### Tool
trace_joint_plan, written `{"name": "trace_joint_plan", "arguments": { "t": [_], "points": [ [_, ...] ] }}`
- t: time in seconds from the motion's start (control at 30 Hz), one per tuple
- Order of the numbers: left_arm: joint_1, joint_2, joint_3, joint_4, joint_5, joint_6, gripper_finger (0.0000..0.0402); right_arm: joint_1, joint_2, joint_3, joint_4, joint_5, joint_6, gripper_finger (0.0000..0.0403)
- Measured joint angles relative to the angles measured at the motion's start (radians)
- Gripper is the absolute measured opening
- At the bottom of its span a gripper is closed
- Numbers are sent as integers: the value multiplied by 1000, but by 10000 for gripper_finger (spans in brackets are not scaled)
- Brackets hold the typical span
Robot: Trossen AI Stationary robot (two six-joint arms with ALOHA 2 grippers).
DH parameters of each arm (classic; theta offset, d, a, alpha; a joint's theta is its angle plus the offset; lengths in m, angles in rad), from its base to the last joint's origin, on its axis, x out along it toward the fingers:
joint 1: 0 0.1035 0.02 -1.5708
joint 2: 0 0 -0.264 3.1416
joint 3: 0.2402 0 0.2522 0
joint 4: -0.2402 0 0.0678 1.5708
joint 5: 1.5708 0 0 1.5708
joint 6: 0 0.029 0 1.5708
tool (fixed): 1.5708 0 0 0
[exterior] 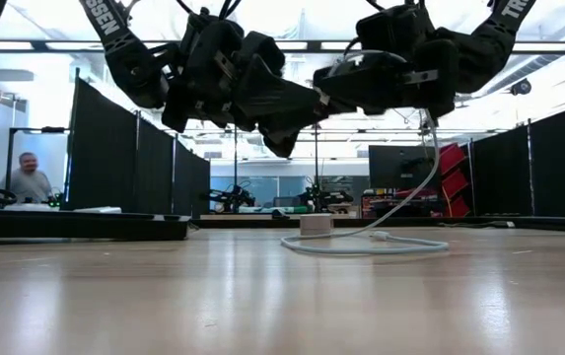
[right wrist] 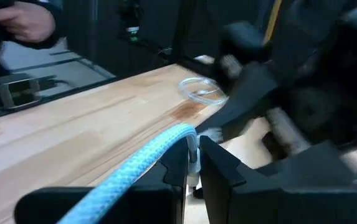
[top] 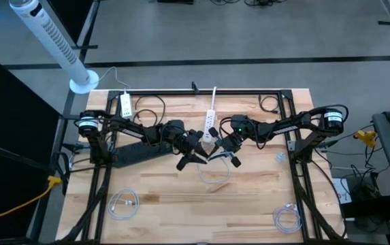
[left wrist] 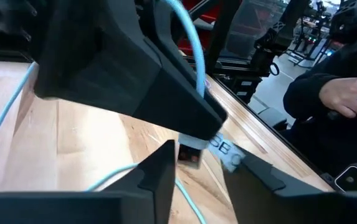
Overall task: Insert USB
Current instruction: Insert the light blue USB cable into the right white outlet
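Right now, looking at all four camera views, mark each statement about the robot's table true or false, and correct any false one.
1. The right gripper is shut on the light blue cable. True.
2. Both grippers are resting flat on the wooden table. False: in the low view the left gripper and the right one hang above the tabletop.
3. A white power strip lies on the table between the two arms. True.
4. The table holds only one cable. False: besides the blue one, a coiled cable lies near the front left and another coiled cable near the front right.
5. A white tower fan stands off the table's back left corner. True.
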Motion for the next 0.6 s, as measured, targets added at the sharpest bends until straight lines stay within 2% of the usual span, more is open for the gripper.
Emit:
{"name": "trace_joint_plan", "arguments": {
  "t": [0.17, 0.3, 0.43, 0.6],
  "points": [
    [-1, 0, 0, -1, 0, 13, 174, 1, 0, 0, -9, -2, -4, 14],
    [0, 0, 0, -3, 0, 24, 186, 1, 0, 0, -15, -5, 10, 14],
    [0, 0, 0, 2, -1, 34, 177, 1, 0, 0, -25, -9, 10, 14],
    [0, 0, 0, 16, 26, 46, 142, 1, 0, 0, -24, -13, 9, 14]
  ]
}}
